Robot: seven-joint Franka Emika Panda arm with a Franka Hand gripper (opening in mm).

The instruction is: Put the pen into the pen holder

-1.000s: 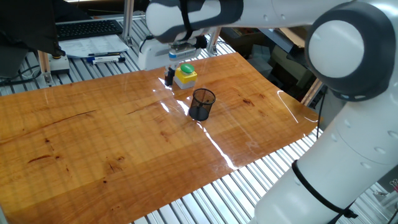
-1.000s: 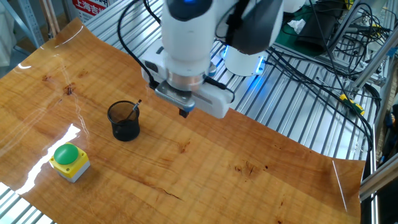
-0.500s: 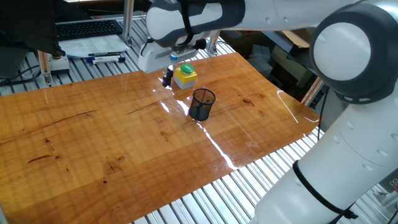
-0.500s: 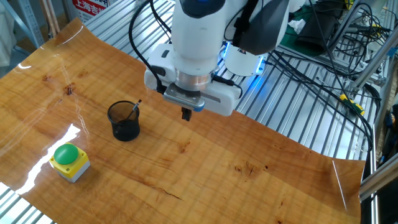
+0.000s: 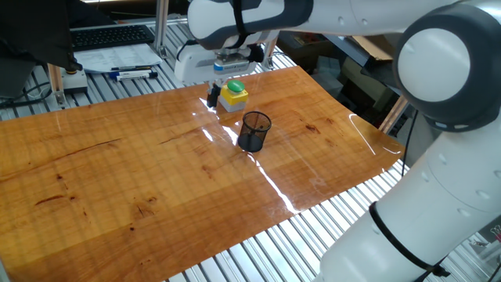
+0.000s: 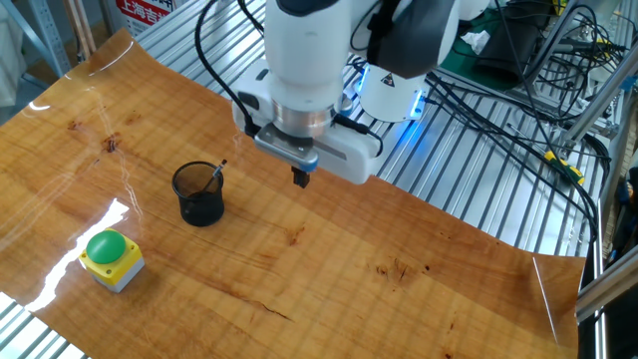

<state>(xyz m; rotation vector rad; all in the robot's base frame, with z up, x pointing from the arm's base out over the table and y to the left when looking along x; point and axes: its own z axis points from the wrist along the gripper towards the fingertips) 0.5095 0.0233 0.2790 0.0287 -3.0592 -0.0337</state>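
The gripper has moved a little higher than before; its fingers are close together, holding nothing. The pen stands tilted inside the pen holder on the table

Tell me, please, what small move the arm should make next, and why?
Probably just lift a little further away: the pen already leans inside the pen holder, its tip above the rim, and the pincer hangs apart from the cup, holding nothing, so nothing seems left to place.

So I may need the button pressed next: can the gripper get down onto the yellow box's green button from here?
Probably yes: the gripper hangs above the table, and nothing covers the green button; the pen holder stands apart.
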